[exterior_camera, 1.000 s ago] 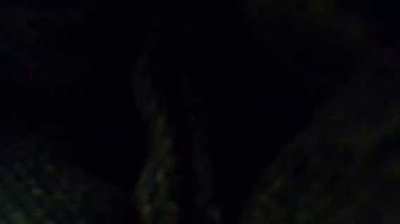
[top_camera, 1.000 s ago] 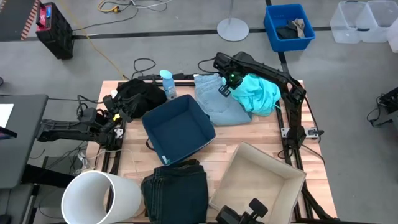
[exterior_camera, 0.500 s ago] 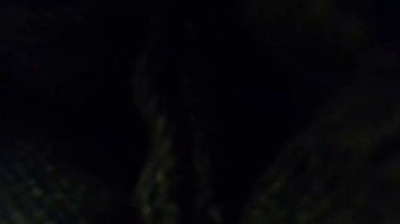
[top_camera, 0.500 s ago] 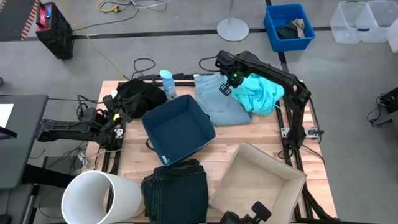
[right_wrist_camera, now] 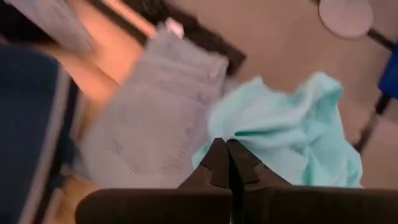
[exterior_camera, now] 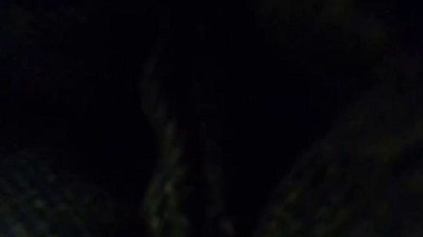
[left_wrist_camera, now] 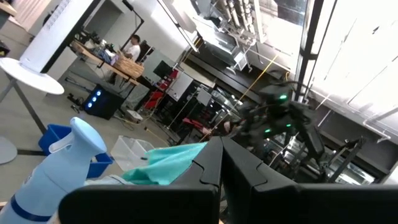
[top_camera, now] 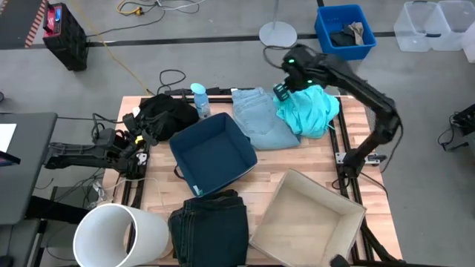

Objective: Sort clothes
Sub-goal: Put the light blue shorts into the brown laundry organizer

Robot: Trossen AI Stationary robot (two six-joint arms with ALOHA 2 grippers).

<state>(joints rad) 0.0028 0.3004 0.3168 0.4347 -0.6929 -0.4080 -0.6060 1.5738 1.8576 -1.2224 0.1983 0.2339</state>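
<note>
One hand, the right hand point(top_camera: 283, 90), is clenched on the turquoise top point(top_camera: 308, 111), lifting its edge for sorting. Pale jeans point(top_camera: 256, 119) lie just beside it; the left hand point(top_camera: 139, 143) waits clenched.

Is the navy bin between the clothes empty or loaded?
Empty. The high view shows the navy bin's bare floor; the turquoise top and pale jeans lie on the table beside it.

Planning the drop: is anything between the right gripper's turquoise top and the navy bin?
The right gripper is shut on the turquoise top. Pale blue jeans lie flat between it and the navy bin; nothing tall.
</note>
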